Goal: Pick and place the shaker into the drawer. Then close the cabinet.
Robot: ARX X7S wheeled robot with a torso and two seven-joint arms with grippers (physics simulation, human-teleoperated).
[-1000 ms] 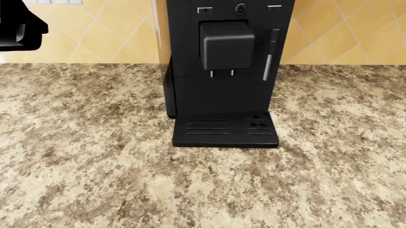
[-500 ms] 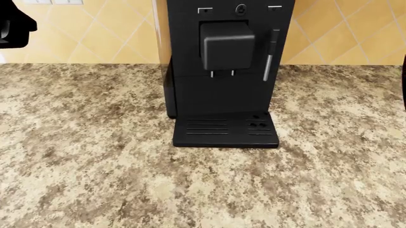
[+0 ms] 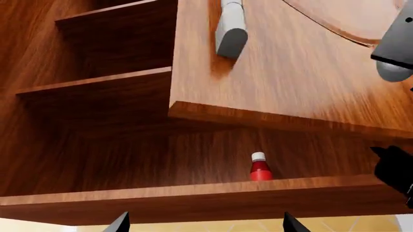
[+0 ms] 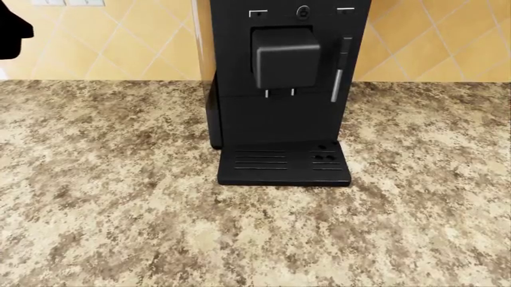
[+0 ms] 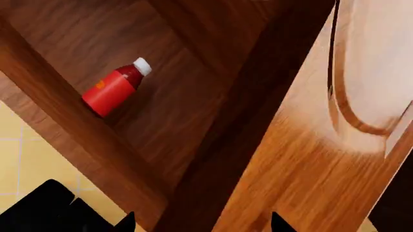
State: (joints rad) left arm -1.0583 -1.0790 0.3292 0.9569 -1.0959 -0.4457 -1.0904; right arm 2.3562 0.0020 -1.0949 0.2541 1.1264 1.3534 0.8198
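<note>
In the head view only a black piece of the left arm (image 4: 12, 30) shows at the upper left edge; the right arm is out of that view; the left gripper (image 3: 203, 223) has its two fingertips set wide apart; the right gripper (image 5: 201, 223) likewise has its tips spread.

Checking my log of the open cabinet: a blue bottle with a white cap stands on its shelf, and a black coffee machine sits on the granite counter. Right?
Not quite: the bottle is red, not blue, as both wrist views show. The rest holds: white cap, on the shelf, and the head view shows the black coffee machine on the granite counter.
</note>
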